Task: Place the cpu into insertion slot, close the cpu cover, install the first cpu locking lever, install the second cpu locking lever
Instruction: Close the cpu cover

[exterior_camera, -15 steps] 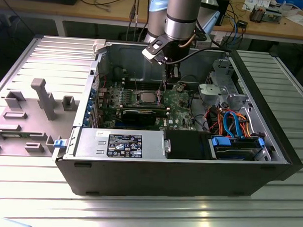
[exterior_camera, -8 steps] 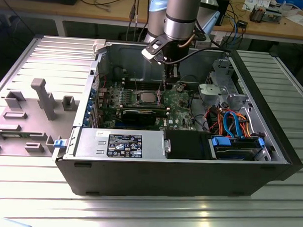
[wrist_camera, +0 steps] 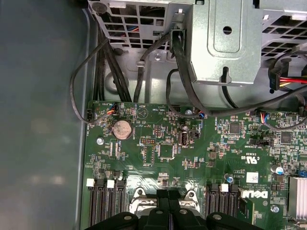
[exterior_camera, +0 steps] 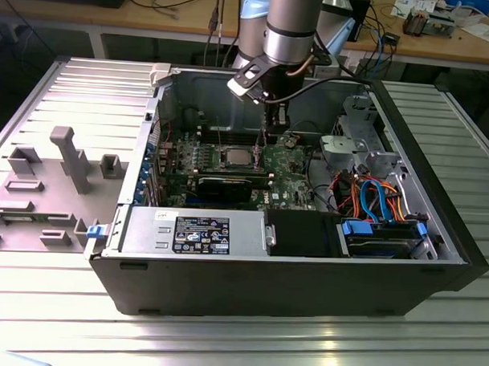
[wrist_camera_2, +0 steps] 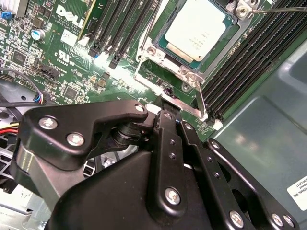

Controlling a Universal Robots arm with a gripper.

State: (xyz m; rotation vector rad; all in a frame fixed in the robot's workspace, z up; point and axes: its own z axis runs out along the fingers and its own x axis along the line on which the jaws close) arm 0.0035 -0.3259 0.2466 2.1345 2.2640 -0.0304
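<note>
The cpu has a dull silver top and lies flat in the insertion slot on the green board. In the exterior view the cpu sits mid-board inside the open computer case. The silvery cpu cover stands open at the socket's edge. A thin wire locking lever runs along the socket's near edge. Another lever shows at the far corner. My gripper hangs just off the socket's edge, its black fingers pressed together and shut, with nothing seen between them. The exterior view puts the gripper to the right of the cpu.
Black memory slots flank the socket on both sides. A metal drive cage and black cables stand beyond the board, near a coin battery. The power supply fills the case front. A grey fixture plate lies at the exterior view's left.
</note>
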